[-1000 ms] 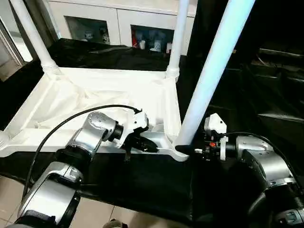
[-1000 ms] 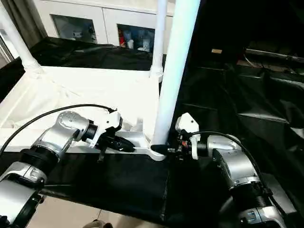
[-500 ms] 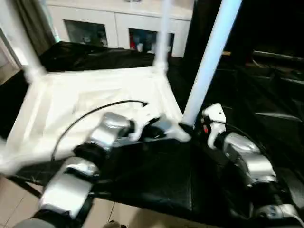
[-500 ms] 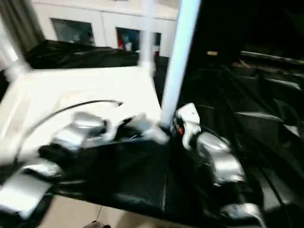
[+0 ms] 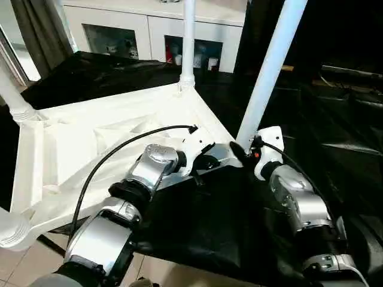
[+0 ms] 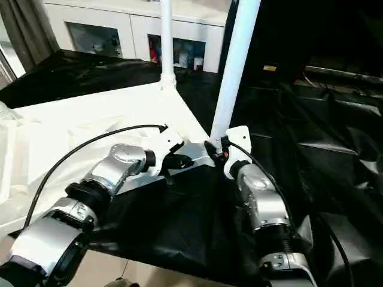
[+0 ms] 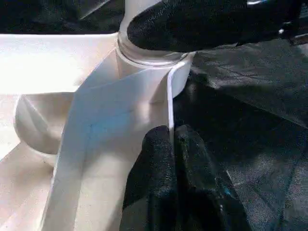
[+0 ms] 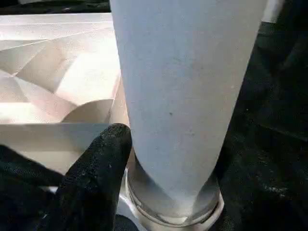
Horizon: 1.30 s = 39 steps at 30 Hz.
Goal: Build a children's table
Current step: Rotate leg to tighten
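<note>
Black cloth (image 5: 197, 227) covers your whole work surface, with a white cabinet (image 5: 149, 27) with glass doors at the back, and your children's table (image 5: 102, 143) lies upside down on that cloth, ribbed underside facing up. Three of its legs are standing up out of the corner sockets: one at the far corner (image 5: 188, 42), one off at the left edge (image 5: 12, 95), and the near-right leg (image 5: 272, 66), which is the one both your arms are crowded around. Your left gripper (image 7: 171, 149) is clenched on the thin rim of the tabletop right beside that near-right leg's socket (image 7: 154, 62), with the edge wedged between its two black fingers. Your right gripper (image 5: 242, 149) sits at the base of the same leg, one black finger (image 8: 96, 168) pressed against the side of it just above the socket ring; I honestly can't tell whether it's actually squeezing the leg or just resting against it.
</note>
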### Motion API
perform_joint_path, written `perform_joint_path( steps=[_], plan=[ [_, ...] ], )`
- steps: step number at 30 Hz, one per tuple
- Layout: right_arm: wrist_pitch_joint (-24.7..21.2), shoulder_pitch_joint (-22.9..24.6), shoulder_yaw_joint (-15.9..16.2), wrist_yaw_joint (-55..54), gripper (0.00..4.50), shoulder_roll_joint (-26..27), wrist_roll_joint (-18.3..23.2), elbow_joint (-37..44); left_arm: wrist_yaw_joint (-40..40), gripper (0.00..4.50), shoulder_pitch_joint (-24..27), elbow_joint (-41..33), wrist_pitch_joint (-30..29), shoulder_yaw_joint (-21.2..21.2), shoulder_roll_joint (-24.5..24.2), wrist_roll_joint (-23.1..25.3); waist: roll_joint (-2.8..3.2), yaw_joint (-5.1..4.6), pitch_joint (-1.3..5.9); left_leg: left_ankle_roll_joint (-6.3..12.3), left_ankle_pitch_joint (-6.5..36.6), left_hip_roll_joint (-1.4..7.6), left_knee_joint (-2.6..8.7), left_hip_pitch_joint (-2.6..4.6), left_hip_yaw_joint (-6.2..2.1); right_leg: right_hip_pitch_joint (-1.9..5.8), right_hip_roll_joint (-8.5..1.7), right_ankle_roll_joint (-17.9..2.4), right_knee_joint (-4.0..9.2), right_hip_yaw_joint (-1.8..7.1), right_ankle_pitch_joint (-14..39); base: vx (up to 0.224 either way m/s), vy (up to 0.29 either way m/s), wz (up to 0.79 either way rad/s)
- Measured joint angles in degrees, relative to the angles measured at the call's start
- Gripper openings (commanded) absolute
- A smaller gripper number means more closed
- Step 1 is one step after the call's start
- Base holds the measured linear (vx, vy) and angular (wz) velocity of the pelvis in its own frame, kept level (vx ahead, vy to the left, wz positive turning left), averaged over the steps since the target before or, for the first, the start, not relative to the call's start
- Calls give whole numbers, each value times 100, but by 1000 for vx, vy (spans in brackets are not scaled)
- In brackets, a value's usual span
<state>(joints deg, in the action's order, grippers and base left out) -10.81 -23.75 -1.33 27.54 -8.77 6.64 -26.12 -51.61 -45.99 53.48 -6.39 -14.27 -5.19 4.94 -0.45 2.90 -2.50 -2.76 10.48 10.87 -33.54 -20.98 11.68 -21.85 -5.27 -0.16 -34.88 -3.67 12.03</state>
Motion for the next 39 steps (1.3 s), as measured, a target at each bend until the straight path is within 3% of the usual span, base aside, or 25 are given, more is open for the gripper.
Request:
perform_joint_path(
  steps=[10,17,24,34,36,39],
  plan=[
    [-73,287,744,2676,302,-1212,326,618,-1948,0,239,-563,386,-328,-894,-32,3,35,-4,-1,1,10,42,-6,-1,-15,8,4,3,-14,24,0,0,0],
    [-241,327,935,3656,302,-1569,544,815,-2586,0,331,-717,464,-446,-1076,-108,1,89,-5,0,2,7,35,-8,2,-12,5,4,4,-12,24,0,0,0],
    [-303,327,963,3739,239,-1635,623,826,-2693,0,352,-762,433,-459,-1114,-137,1,102,-5,0,2,9,35,-8,2,-14,5,3,-1,-13,24,0,0,0],
    [-282,374,980,3628,205,-1545,554,903,-2609,0,368,-766,437,-438,-1081,-139,1,116,-5,-1,1,9,33,-3,2,-13,5,3,-7,-12,24,0,0,0],
    [-280,383,948,3429,204,-1464,518,899,-2467,0,367,-727,432,-410,-1040,-131,2,110,-4,-1,0,9,26,2,2,-10,5,3,-13,-10,24,0,0,0],
    [-189,263,657,2399,200,-1016,331,516,-1600,0,196,-367,371,-266,-779,-24,-2,66,-1,-3,0,8,7,16,0,5,5,-11,-18,-6,14,0,0,0]
  ],
)
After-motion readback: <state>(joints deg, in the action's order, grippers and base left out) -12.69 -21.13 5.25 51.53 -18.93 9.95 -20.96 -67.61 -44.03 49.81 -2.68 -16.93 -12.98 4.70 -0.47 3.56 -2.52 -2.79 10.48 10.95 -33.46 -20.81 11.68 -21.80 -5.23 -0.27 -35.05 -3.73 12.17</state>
